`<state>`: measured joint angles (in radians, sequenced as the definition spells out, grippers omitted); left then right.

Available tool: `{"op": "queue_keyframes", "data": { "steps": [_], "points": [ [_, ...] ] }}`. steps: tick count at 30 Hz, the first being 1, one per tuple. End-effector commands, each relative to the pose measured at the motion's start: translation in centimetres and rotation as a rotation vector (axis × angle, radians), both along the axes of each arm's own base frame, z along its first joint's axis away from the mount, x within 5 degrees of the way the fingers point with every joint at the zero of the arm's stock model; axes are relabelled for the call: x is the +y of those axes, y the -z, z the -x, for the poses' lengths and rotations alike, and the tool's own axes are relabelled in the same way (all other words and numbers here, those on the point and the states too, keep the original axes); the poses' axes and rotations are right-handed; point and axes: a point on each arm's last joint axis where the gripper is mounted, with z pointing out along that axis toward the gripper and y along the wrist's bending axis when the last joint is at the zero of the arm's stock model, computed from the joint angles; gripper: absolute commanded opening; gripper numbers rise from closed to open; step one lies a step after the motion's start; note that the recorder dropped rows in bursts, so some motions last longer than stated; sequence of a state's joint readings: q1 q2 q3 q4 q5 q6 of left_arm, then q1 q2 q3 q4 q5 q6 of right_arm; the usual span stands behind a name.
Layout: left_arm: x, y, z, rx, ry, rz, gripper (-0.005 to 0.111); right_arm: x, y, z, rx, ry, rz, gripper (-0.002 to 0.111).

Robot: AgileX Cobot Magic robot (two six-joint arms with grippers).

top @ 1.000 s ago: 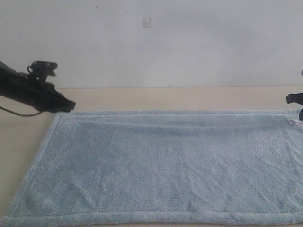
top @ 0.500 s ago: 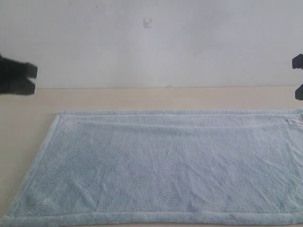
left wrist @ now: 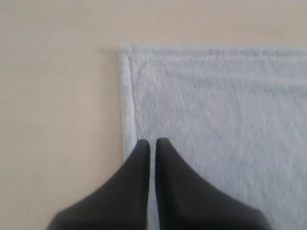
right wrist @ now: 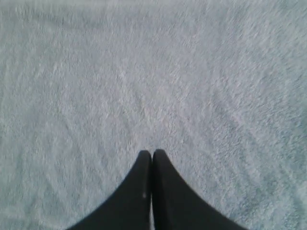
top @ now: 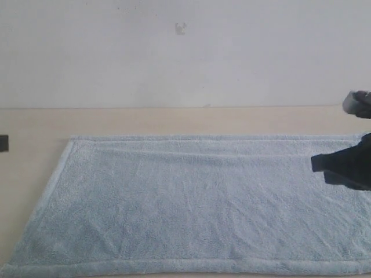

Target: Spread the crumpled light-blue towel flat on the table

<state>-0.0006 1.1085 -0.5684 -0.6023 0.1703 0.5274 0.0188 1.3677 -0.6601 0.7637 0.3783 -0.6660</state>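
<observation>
We've got the table (top: 174,119) running the full width of the exterior view, pale beige and wood-look, with a plain white wall (top: 174,58) behind it. The towel (top: 191,202) covers most of the table up front. It's light blue and fluffy, spread out flat as one big rectangle with the long side going left to right. The far edge lies straight, with a strip of bare table between it and the wall. The left edge slants toward the camera, and the near edge runs along the bottom of the view. The right end goes out of frame, so we can't see that edge. The pile looks smooth, just faint brush streaks and a couple of shallow creases.

The right claw (right wrist: 152,152) hangs over the right part of the towel, black fingers pressed together with nothing in them. Its wrist view shows only fleece underneath, and it's not touching.

The left claw (left wrist: 151,142) is together too, with a hairline slit between the fingers, and it's empty. In its wrist view the tips line up with the stitched hem (left wrist: 125,96), which runs to a neat square corner (left wrist: 122,50) lying flat on the table.
</observation>
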Motion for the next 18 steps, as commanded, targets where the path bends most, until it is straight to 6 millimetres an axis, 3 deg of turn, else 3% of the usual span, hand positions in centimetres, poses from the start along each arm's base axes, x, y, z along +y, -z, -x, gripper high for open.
{"op": "queue_keyframes", "data": {
  "steps": [1, 5, 9, 13, 18],
  "points": [
    [0.2, -6.0, 4.0, -0.342, -0.030, -0.024, 0.004, -1.4, -3.2, 2.4, -0.276, 0.199, 0.014, 0.000],
    [1.1, -7.3, 7.9, -0.585, -0.100, -0.109, 0.004, -3.2, -5.6, 6.2, -0.557, 0.379, 0.063, 0.000],
    [1.5, -7.5, 12.0, -0.755, -0.169, -0.009, 0.004, -3.0, -6.9, 10.3, -0.677, 0.361, -0.004, 0.000],
    [1.4, -5.8, 14.8, -0.829, -0.149, -0.072, 0.004, -2.7, -8.2, 14.2, -0.832, 0.323, -0.038, 0.000],
    [1.4, -3.4, 16.2, -0.852, -0.141, -0.090, 0.004, -2.3, -9.5, 18.2, -1.001, 0.265, -0.069, 0.000]
  ]
}}
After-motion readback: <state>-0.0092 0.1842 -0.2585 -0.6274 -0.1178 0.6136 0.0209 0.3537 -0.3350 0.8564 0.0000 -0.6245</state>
